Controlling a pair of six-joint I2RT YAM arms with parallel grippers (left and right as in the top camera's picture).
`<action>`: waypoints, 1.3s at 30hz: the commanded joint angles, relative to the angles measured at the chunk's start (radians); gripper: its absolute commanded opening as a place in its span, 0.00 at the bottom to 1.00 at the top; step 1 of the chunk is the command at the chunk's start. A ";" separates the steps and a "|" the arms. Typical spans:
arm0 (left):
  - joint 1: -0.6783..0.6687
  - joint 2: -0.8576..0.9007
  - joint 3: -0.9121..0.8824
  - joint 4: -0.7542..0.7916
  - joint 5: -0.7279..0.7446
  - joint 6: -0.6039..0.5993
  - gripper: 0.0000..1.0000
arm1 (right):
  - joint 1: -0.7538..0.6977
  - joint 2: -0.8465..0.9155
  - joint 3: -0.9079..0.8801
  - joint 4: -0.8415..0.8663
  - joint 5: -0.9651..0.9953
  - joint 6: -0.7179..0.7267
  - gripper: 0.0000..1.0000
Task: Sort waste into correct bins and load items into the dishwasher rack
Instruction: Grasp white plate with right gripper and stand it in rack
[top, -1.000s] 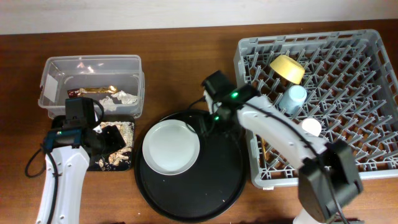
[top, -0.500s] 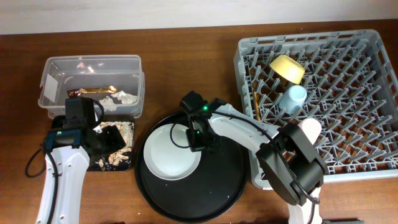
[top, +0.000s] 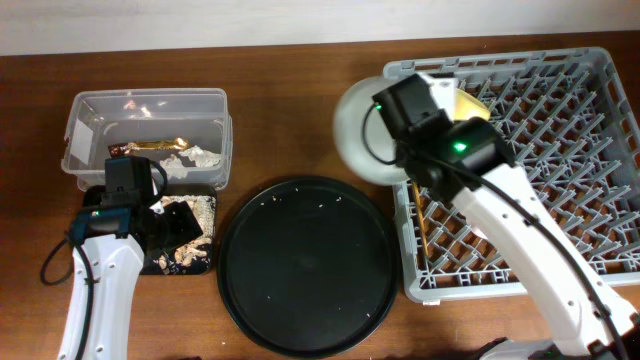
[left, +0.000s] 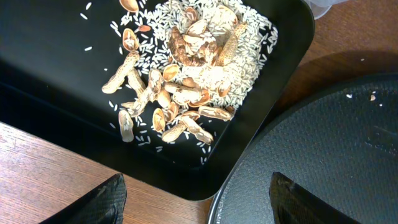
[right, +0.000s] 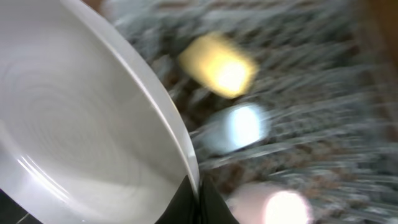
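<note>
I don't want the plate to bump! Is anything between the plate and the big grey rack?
The pale grey-green round plate hangs at the grey plastic rack's left wall. Just inside sits the small yellow bowl, with a small blue cup beyond; the rack also holds a small white cup and a thin wooden stick.

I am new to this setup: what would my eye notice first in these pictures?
The right gripper holds the pale plate tilted at the left rim of the grey rack. The big round black tray lies at centre; farther left, the left gripper hovers over food scraps.
</note>
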 joint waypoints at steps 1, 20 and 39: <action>0.005 -0.012 0.002 -0.001 0.005 -0.006 0.73 | -0.040 0.003 0.014 -0.003 0.374 0.002 0.04; 0.005 -0.012 0.002 -0.001 0.005 -0.006 0.73 | -0.106 0.232 0.014 -0.008 -0.196 0.001 0.20; -0.096 -0.012 0.002 0.061 0.296 0.306 0.98 | -0.407 0.011 0.097 -0.307 -0.895 -0.456 0.75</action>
